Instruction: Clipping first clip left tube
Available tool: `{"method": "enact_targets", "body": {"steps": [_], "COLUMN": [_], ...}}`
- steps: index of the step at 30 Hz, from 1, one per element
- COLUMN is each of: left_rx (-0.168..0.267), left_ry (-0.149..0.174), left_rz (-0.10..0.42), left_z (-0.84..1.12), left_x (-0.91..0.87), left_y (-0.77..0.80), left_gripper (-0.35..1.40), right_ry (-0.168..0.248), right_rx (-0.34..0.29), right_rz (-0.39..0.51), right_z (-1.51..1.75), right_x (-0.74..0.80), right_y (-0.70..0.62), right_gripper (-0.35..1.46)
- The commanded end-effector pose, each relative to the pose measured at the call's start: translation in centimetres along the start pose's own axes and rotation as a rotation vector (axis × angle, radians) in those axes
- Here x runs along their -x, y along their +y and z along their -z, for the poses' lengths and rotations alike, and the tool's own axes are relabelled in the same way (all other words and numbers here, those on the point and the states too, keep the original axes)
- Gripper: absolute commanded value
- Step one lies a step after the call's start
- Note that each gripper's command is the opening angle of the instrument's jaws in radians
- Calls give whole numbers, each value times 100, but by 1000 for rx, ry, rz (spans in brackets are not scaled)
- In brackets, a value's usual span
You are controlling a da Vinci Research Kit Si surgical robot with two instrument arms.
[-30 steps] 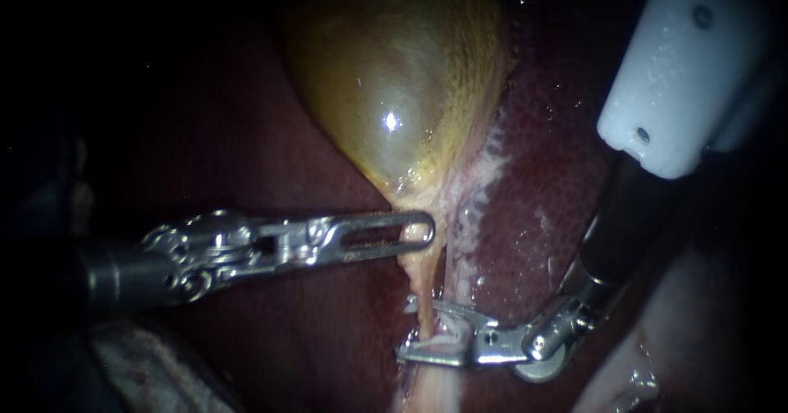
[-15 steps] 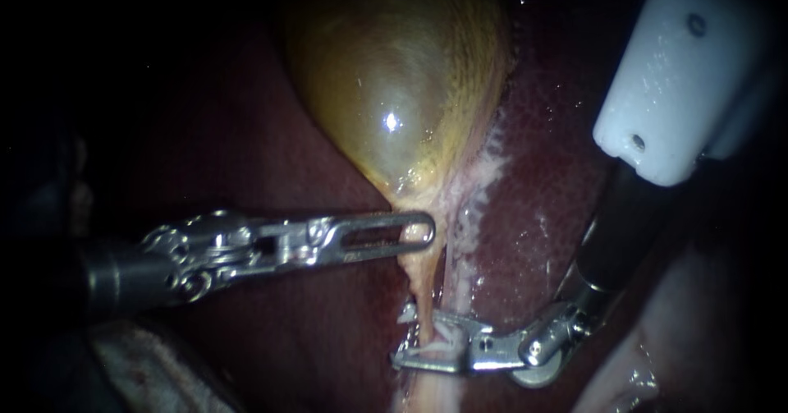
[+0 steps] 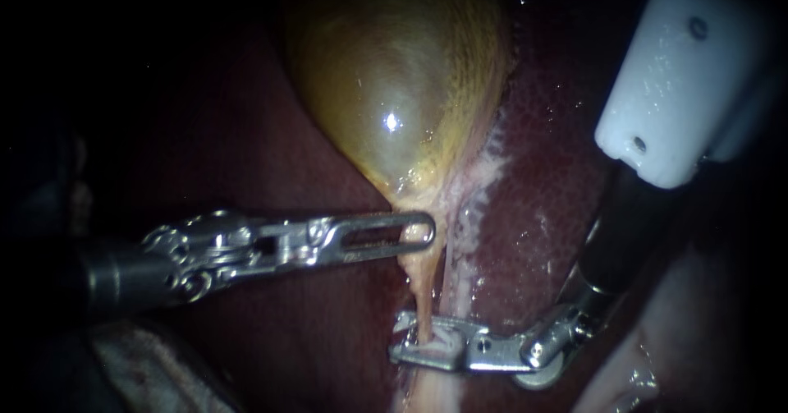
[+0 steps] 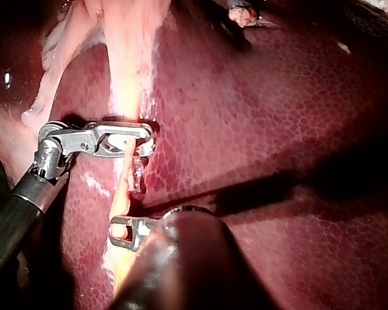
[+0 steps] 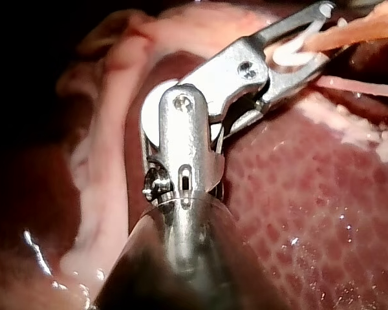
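– Low in the endoscope view, by the right instrument (image 3: 402, 341), what differs from a second ago?

– Its two metal jaws stood wide apart around the left tube (image 3: 422, 294) then. Now they are nearer each other but still open around it, with a white clip (image 3: 439, 339), still open, between them. The tips have also slid a little further across the tube.

– And the left instrument (image 3: 417, 234)?

– Unchanged. Its slotted jaws hold the narrow lower end of the yellow-green gallbladder (image 3: 394, 76), where it tapers into the tube.

– Where does the tube lie relative to the right jaws?

– It runs down from the gallbladder's tip as a thin yellowish strand and passes straight between the jaws, near their tips. A paler strand lies just beside it over the dark red liver (image 3: 542, 216).

– Do the wrist cameras agree?

– Yes. From the right wrist, the right instrument's jaws (image 5: 313, 35) show the white clip (image 5: 291, 55) between them and the orange tube (image 5: 355, 32) entering at the tips. From the left wrist, the right instrument (image 4: 142, 139) crosses the tube ahead of the left instrument's tip (image 4: 119, 230).
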Motion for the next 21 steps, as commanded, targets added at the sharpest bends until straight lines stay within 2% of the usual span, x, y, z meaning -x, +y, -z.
{"method": "enact_targets", "body": {"steps": [1,6,21], "left_rx": [0,0,0], "left_ry": [0,0,0], "left_rz": [0,0,0], "left_z": [0,0,0], "left_x": [0,0,0], "left_y": [0,0,0], "left_gripper": [-35,-35,-35], "right_ry": [0,-2,-4], "right_rx": [-3,-5,-6], "right_rz": [2,6,9], "right_z": [2,9,12], "right_x": [0,1,3], "right_y": [1,5,9], "right_gripper": [-11,-35,-35]}}
